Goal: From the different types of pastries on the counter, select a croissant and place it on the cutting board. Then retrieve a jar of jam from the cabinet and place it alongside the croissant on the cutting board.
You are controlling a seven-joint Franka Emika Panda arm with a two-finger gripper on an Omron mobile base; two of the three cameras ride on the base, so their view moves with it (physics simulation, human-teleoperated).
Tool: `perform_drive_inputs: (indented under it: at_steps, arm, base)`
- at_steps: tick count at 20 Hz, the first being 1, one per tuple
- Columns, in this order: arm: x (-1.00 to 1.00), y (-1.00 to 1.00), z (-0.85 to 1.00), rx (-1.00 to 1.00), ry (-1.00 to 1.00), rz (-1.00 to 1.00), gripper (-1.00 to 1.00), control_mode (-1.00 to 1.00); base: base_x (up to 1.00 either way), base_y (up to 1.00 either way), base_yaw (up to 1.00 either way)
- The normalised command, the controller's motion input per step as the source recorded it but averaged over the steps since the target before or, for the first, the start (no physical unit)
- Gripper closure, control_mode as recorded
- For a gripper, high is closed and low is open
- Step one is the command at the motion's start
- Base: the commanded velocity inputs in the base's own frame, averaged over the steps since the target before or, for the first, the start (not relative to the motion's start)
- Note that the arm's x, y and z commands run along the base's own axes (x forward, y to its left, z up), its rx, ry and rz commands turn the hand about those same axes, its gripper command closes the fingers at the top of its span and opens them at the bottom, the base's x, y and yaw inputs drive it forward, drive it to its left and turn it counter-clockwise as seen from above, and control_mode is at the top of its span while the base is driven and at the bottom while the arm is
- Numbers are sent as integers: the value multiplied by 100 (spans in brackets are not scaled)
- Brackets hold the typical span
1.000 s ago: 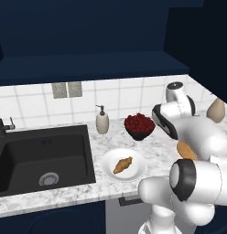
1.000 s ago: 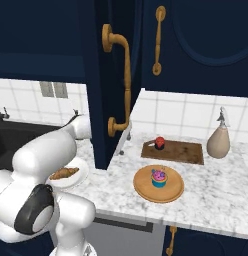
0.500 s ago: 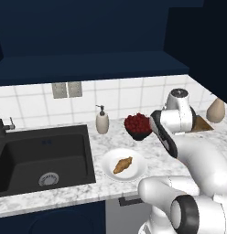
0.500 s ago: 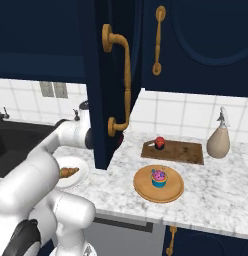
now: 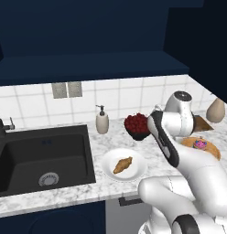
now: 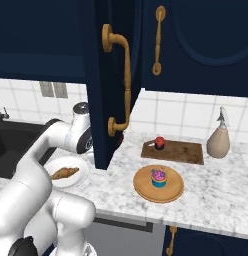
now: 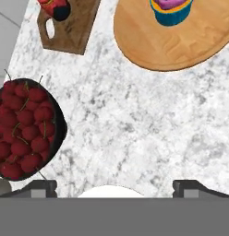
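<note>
Set into the speckled marble counter (image 5: pixel 106 192) at its left end is a matte black rectangular sink (image 5: pixel 42 157), and toward the front edge beside it a round white plate (image 5: pixel 124 165) carries the small golden-brown crescent croissant (image 5: pixel 122 164). Behind the plate a dark bowl of glossy red cherries (image 7: pixel 24 129) sits by the tiled wall, and the fingers (image 7: pixel 42 186) hang spread wide and empty over bare marble next to it. Farther right, a round tan wooden disc (image 6: pixel 159 184) bears the pink-frosted cupcake (image 6: pixel 158 176) in its blue wrapper, and toward the back edge the flat dark-brown cutting board (image 6: pixel 173 152) holds the red-capped jar of jam (image 6: pixel 159 143) at its left end.
</note>
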Motion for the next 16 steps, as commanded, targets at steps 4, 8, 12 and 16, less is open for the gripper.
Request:
perform_drive_inputs:
  at_steps: [4, 8, 12, 16]
  arm:
    - [-13, 74, 0, 0, 0, 18, -100, -100]
    - [-24, 95, 0, 0, 4, 12, -100, -100]
    - [-29, 54, -6, 0, 11, 19, -100, -100]
    - [-10, 32, -18, 1, 16, 25, -100, -100]
  base:
    - [0, 0, 0]
    - [0, 0, 0]
    - [0, 0, 0]
    - [0, 0, 0]
